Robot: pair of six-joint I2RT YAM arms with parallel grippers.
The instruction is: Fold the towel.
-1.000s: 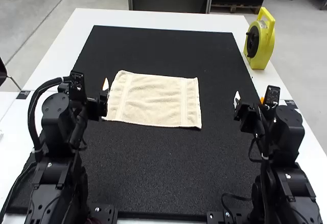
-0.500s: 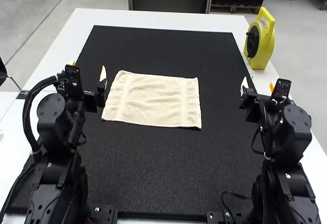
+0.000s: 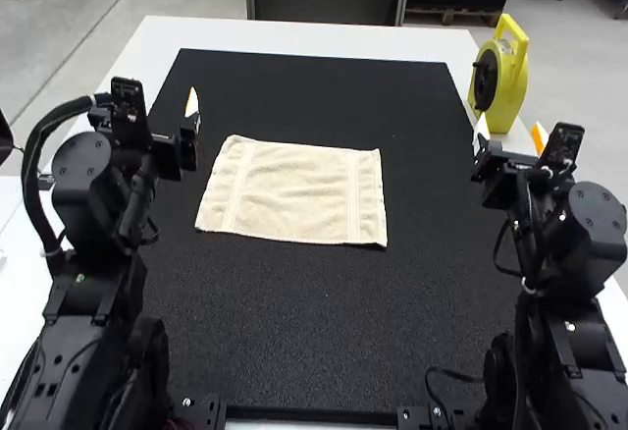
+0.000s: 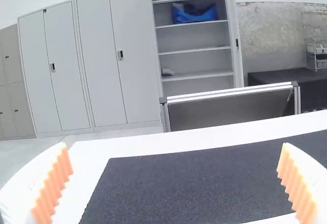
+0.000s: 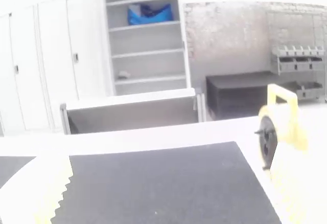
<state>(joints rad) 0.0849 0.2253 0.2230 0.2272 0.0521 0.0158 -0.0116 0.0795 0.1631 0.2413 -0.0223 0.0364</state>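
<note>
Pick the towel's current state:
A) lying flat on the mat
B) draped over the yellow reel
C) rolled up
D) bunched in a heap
A: the towel lies flat on the black mat, all four corners and a band near each short end in sight.

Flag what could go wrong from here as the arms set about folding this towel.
The towel lies flat on the black mat, so fingers closing at its edge might slide over the cloth or press into the mat.
The right gripper is farther from the towel than the left gripper, so an uneven grasp could skew the fold.
The yellow reel stands at the table's right edge, where a wide swing of the right arm might knock it.
</note>
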